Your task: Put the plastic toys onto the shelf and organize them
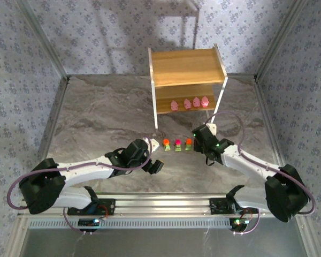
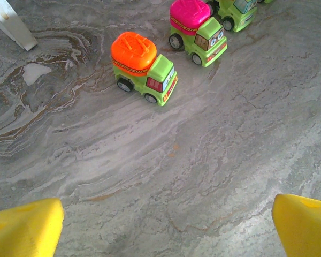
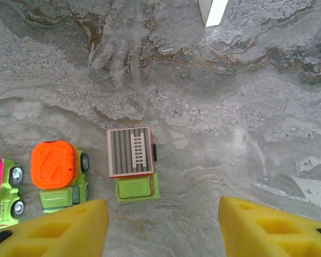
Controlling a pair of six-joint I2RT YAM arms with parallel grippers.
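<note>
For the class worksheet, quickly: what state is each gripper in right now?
Left gripper: open, holding nothing.
Right gripper: open, holding nothing; the green plastic toy truck with a grey striped top stands free nearby.

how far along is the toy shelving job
About halfway. Done: four pink toys stand in a row on the lower tier of the shelf. In hand: nothing is gripped; the open right gripper hovers just short of the striped-top car. Left: all four cars sit on the table, and the left gripper is open too.
</note>
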